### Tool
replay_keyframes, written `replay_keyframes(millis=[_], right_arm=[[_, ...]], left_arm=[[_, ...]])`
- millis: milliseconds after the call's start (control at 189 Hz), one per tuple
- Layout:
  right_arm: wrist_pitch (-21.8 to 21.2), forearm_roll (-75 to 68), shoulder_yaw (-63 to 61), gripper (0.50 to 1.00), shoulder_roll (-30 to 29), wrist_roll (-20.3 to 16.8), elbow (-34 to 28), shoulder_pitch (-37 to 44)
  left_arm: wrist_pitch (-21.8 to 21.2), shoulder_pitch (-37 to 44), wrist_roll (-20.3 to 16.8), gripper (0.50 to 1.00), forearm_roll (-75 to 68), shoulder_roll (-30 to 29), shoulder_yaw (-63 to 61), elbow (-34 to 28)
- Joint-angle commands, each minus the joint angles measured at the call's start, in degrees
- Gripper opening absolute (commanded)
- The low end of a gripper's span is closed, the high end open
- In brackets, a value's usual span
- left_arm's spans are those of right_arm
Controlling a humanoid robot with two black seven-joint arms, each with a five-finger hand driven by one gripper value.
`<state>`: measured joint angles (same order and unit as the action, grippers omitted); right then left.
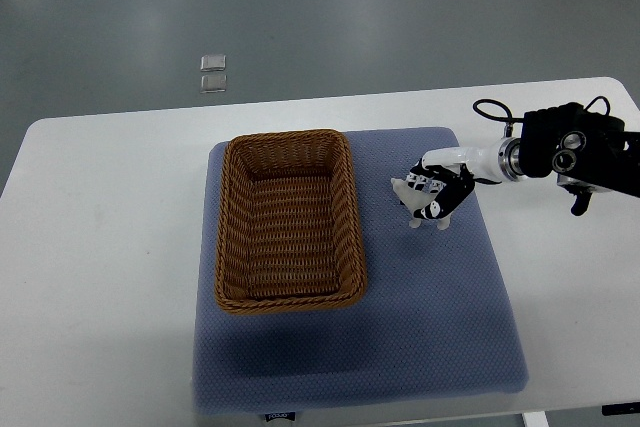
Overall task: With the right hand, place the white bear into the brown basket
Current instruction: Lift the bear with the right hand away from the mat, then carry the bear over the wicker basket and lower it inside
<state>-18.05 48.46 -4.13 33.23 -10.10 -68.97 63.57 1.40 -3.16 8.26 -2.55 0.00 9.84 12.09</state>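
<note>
Gripping the white bear (410, 199), the right hand (440, 192) has fingers curled around it, center-right of frame, over the blue mat (430, 307). Basket (290, 219) sits just left, apart, on the same mat.

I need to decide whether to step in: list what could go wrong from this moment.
1. The right hand covers only part of the white bear, with much of its body showing past the fingers. The grip may be partial, so the bear could slip during the lift.
2. The brown basket has raised walls, and the bear sits low on the blue mat beside it. A carry that stays low might clip the near rim and shove the basket.
</note>
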Motion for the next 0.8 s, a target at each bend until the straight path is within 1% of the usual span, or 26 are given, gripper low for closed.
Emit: replay_keyframes(millis=[0, 148, 243, 317, 434, 587, 794], right_arm=[[-0.59, -0.83, -0.62, 0.500, 2.63, -0.01, -1.87, 3.49], [-3.92, -1.00, -0.70, 0.500, 7.11, -0.01, -5.47, 10.87], [-4.80, -1.26, -0.62, 0.500, 8.78, -0.10, -7.06, 15.27], [-4.80, -1.97, -0.62, 0.500, 8.78, -0.18, -7.50, 17.20], [-4.54, -2.23, -0.53, 0.500, 7.55, -0.27, -7.41, 17.82], [-2.96, -2.32, -0.18, 0.500, 1.14, -0.27, -5.91, 18.79], [-0.32, -2.23, 1.05, 0.500, -12.40, -0.18, 3.49, 19.23]], left_arm=[[0.01, 0.00, 0.00, 1.000, 0.00, 0.00, 0.00, 0.21], [0.01, 0.00, 0.00, 1.000, 0.00, 0.00, 0.00, 0.30], [0.01, 0.00, 0.00, 1.000, 0.00, 0.00, 0.09, 0.39], [0.01, 0.00, 0.00, 1.000, 0.00, 0.00, 0.09, 0.39], [0.01, 0.00, 0.00, 1.000, 0.00, 0.00, 0.09, 0.39], [0.01, 0.00, 0.00, 1.000, 0.00, 0.00, 0.09, 0.39], [0.01, 0.00, 0.00, 1.000, 0.00, 0.00, 0.09, 0.39]])
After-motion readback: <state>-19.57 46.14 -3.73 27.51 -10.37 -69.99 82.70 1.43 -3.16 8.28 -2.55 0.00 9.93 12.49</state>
